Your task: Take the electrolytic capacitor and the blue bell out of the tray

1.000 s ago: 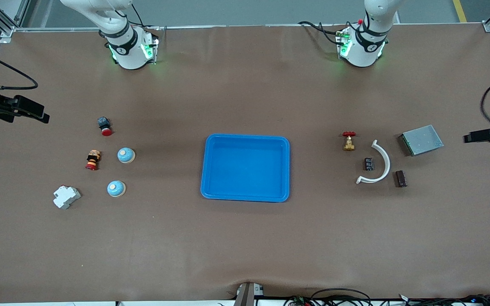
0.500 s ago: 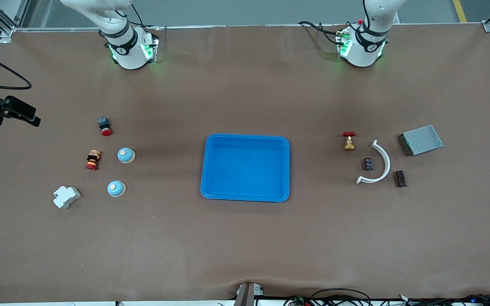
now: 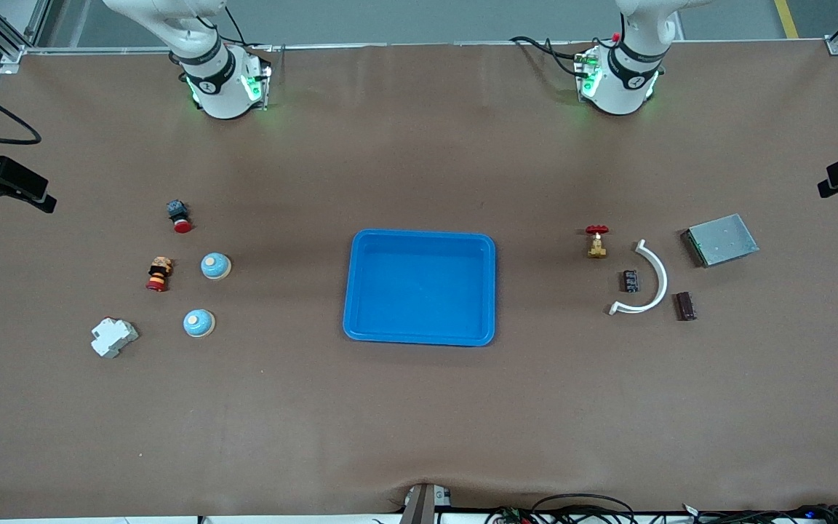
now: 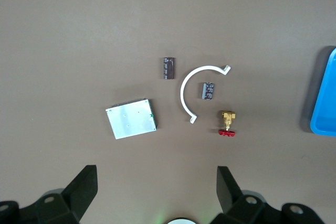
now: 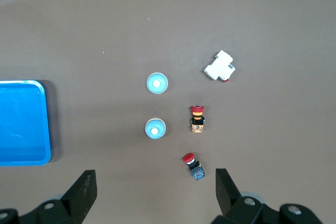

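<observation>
Front view: both end effectors, left (image 4: 155,192) and right (image 5: 152,192), open and empty, high over tabletop (image 3: 419,422); tray (image 3: 420,340) empty, bells (image 3: 215,266) and capacitor (image 3: 631,281) untouched.

Two round blue bells with pale tops sit upright on the tabletop toward the right arm's end: one bell (image 3: 215,266) (image 5: 155,128) farther from the front camera, the other bell (image 3: 198,322) (image 5: 156,83) nearer. Toward the left arm's end, a dark capacitor (image 3: 631,280) (image 4: 208,90) lies flat, and a brown cylindrical capacitor (image 3: 685,306) (image 4: 169,68) lies on its side nearby, slightly nearer the front edge.
</observation>
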